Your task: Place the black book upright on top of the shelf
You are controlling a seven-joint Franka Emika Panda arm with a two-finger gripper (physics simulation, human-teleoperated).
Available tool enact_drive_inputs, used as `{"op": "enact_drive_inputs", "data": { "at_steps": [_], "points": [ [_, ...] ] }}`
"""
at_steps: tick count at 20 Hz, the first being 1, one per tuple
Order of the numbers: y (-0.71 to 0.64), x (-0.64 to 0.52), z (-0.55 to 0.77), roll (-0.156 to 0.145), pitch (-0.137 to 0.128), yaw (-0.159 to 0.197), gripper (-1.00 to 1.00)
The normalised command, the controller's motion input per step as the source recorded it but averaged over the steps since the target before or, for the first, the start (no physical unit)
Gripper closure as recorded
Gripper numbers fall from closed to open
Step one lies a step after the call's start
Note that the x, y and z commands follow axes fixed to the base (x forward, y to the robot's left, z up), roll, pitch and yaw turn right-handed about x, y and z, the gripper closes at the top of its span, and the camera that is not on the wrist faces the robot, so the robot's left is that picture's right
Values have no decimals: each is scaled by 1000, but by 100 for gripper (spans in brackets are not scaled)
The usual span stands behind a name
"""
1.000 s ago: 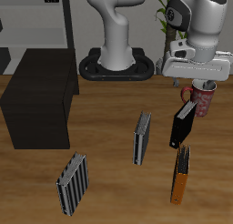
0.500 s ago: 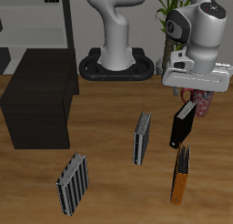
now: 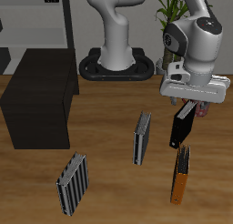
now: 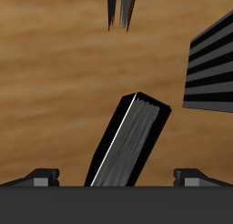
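The black book (image 3: pixel 182 127) stands tilted on the table, beside the mug and far from the shelf (image 3: pixel 38 107), a low black box near the table's other end. My gripper (image 3: pixel 190 107) is open and hovers just above the book's top edge. In the wrist view the black book (image 4: pixel 132 141) shows its pale page edge between my two spread fingertips (image 4: pixel 41 177), and neither touches it. The gripper (image 4: pixel 116 178) holds nothing.
An orange-edged dark book (image 3: pixel 182 174) stands just in front of the black book. A grey book (image 3: pixel 141 138) stands mid-table and also shows in the wrist view (image 4: pixel 214 68). A striped book (image 3: pixel 72 182) is near the front edge. A pink mug (image 3: pixel 205 106) sits behind the gripper.
The gripper has come down towards the top of the black book and now partly hides the mug. The books have not moved.
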Motion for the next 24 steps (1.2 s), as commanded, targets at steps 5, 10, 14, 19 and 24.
{"op": "enact_drive_inputs", "data": {
  "at_steps": [5,10,14,19,24],
  "points": [
    [-36,67,-293,9,42,-8,-100],
    [-59,94,-165,19,31,-12,-100],
    [-30,12,5,13,-4,-25,100],
    [-62,-59,186,21,-17,-3,100],
    [-32,-89,340,50,-46,55,100]
  ]
}}
